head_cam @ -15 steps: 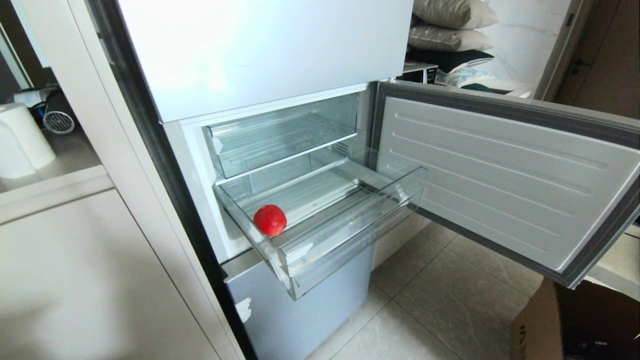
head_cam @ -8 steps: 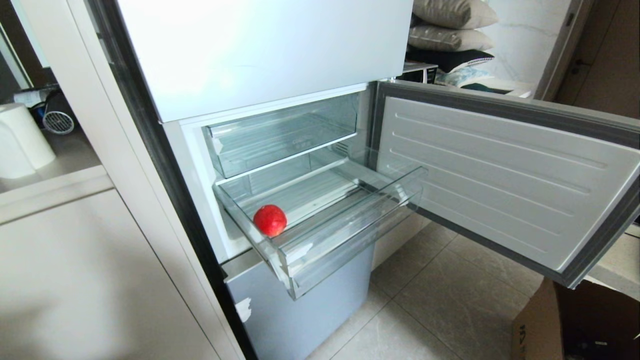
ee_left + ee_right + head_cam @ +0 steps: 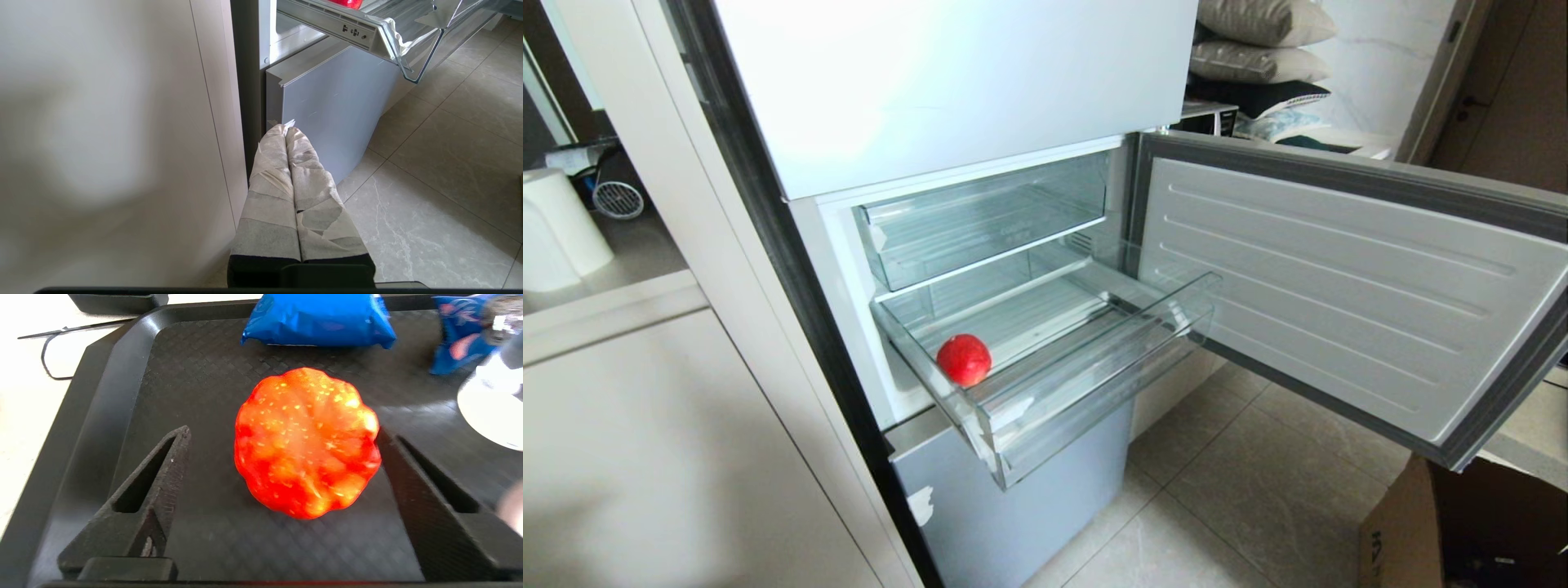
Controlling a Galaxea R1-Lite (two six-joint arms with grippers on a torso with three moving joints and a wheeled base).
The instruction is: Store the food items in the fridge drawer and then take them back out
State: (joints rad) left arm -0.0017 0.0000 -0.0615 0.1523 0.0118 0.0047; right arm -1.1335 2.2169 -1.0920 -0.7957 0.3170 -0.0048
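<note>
On the drawer floor, near-left corner, sat the red fruit [image 3: 964,359].
Left claw [image 3: 284,130] hung shut, empty, beside the fridge's lower panel [image 3: 331,106]; right claw [image 3: 282,437] stood wide open around a ribbed orange-red fruit [image 3: 306,443] on a black tray [image 3: 102,396], gripping nothing.

- Pale grey marble-look floor tiles [image 3: 1258,490] are spreading out below, daylight glancing off them.
- A tall cream cabinet panel [image 3: 645,457] is standing on the left, with a cream countertop [image 3: 613,269] behind it.
- A white cylindrical appliance [image 3: 556,229] is sitting on that countertop.
- Grey and dark cushions [image 3: 1258,49] are piling up in a stack against a white marbled wall [image 3: 1388,57].
- A brown cardboard box [image 3: 1462,531] is sitting open on the floor at the lower right.
- A dark wooden door [image 3: 1503,90] is showing at the far right.
</note>
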